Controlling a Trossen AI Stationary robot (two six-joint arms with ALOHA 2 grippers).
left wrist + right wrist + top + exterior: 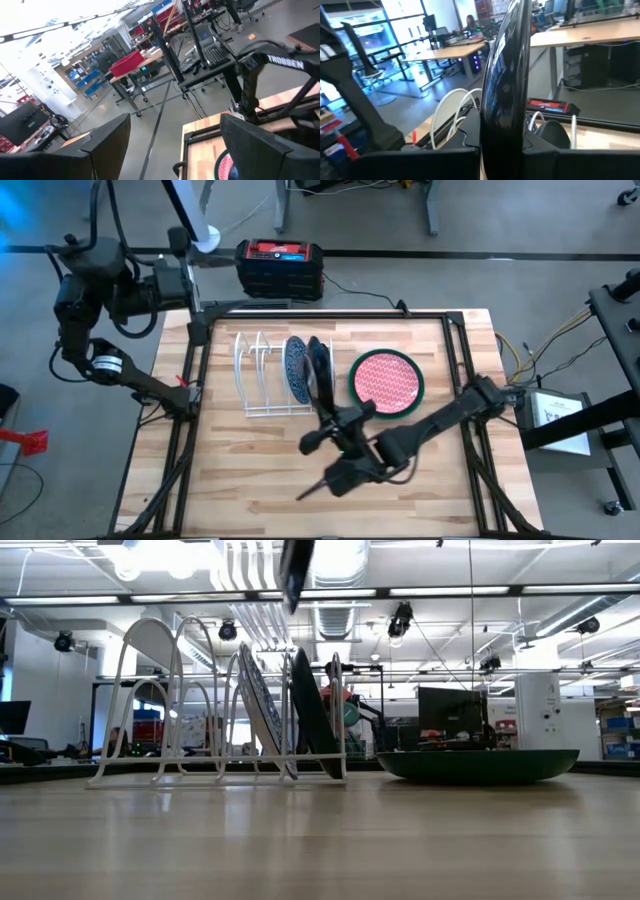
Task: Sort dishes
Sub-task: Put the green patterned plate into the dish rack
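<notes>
My right gripper (pixel 338 430) is shut on a glossy dark plate (pixel 507 75), held on edge near the right end of the white wire rack (pixel 265 375). In the low view the plate's lower edge (pixel 295 570) hangs higher than the rack's top. Two plates stand in the rack's right-hand slots: a blue speckled plate (pixel 262 710) and a dark plate (pixel 315 715). A red-pink patterned plate (pixel 387 378) lies flat on the table right of the rack. My left gripper (pixel 175 145) is open, held high off the table's far left corner. My right gripper pinches the dark plate's rim (pixel 502 145) between its two fingers, on the edge nearest the wrist. The fingers lie level and point toward the far left, at the rack. The plate stands upright on edge, rising ahead of the fingers, lifted clear of table and rack.
A red and black box (pixel 280 265) sits beyond the table's far edge. Black frame rails (pixel 195 370) run along the table's sides. The right arm (pixel 450 410) crosses the table from its right edge. The near part of the tabletop (pixel 250 480) is bare wood.
</notes>
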